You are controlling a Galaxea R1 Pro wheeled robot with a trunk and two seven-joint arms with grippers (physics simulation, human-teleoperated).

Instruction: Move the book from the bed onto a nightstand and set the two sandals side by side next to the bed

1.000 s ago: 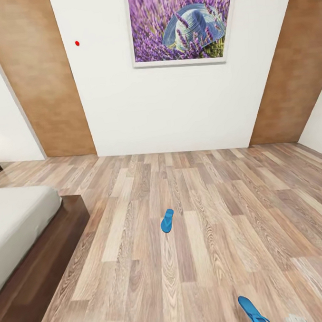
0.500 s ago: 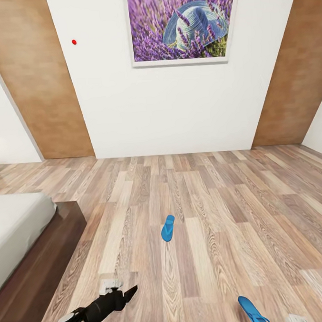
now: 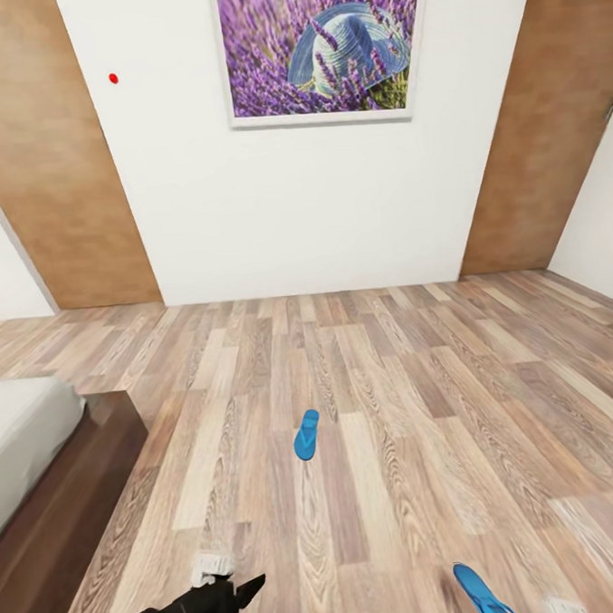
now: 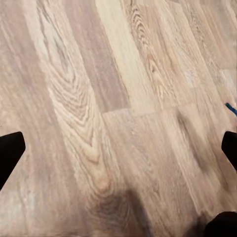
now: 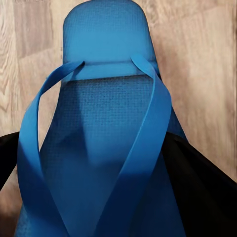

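1. The right gripper is clamped on one sandal, carried low over the floor.
2. The left gripper hangs spread apart, empty.
3. The second sandal lies ahead, well apart from the bed; judging by this, the next move is fetching it.

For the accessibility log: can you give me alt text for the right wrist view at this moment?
A bright blue sandal seen close up from its strap side, lying between the right gripper's dark fingers, its end pointing away from the camera. Wood-plank floor lies behind it.
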